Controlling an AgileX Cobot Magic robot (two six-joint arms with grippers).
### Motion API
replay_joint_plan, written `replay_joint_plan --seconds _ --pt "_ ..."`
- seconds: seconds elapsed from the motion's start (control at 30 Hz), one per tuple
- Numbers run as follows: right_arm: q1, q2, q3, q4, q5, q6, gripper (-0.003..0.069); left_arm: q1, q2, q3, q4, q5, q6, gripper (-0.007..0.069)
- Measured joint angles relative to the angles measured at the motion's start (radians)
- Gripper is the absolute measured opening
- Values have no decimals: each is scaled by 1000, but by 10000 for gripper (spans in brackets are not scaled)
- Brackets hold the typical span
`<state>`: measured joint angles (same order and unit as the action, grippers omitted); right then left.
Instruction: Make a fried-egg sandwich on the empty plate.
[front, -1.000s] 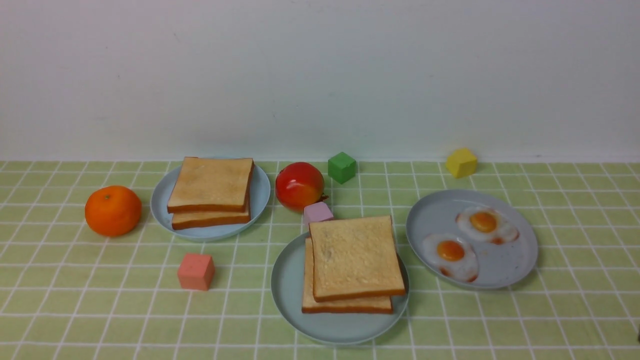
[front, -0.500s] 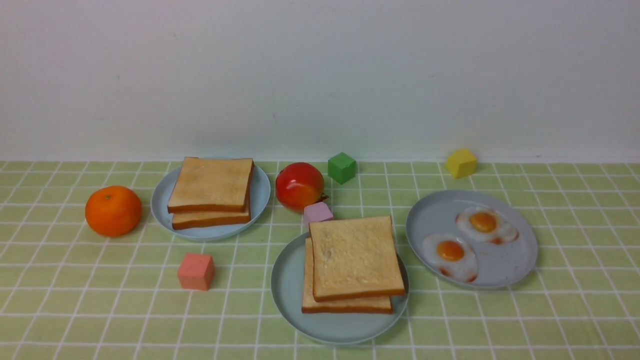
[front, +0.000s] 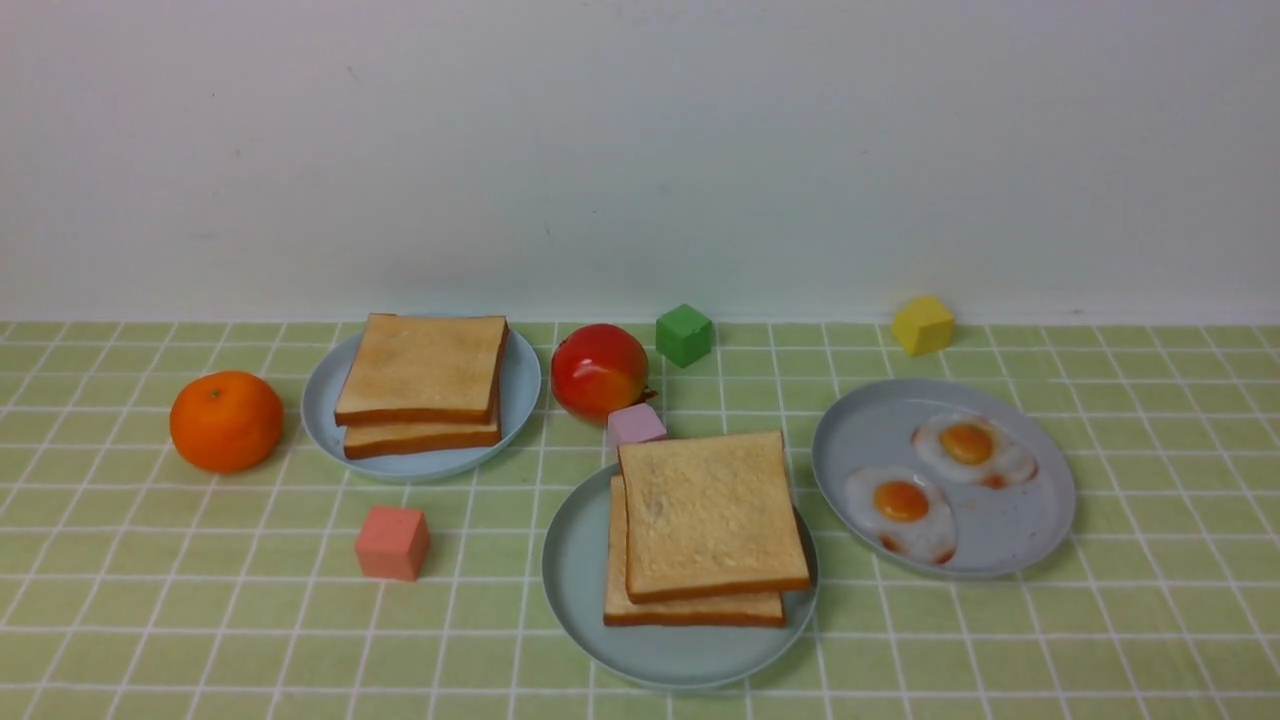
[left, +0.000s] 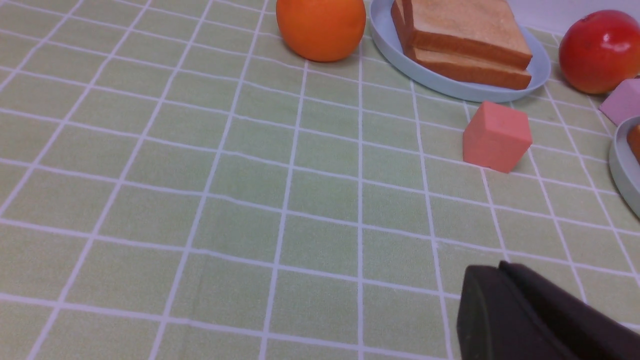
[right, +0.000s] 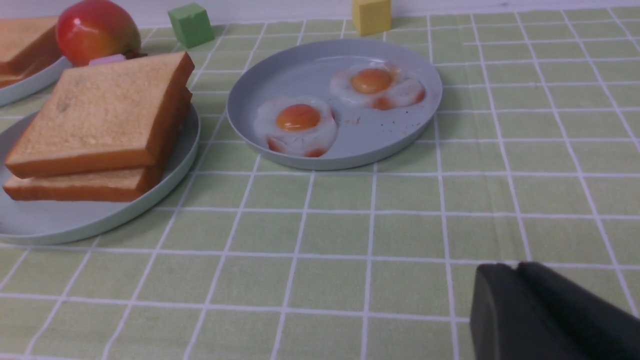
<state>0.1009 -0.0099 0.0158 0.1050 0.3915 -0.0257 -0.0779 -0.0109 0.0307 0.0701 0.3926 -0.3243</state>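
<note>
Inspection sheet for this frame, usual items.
Surface: green checked cloth, flat.
Job's things: two toast slices stacked on mint plate; egg between them not visible.
Clutter: spare toast on blue plate, two eggs on grey plate, orange, red fruit, green cube, yellow cube, lilac cube, coral cube.
Grippers: left gripper, right gripper low over cloth, jaws look shut, empty.
Cables: nothing seen.
Surroundings: plain white wall.
</note>
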Motion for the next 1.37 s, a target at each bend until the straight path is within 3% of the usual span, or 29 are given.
replay_joint_plan --seconds 1.37 --pt "0 0 0 0 0 0 103 0 0 0 0 0 0 62"
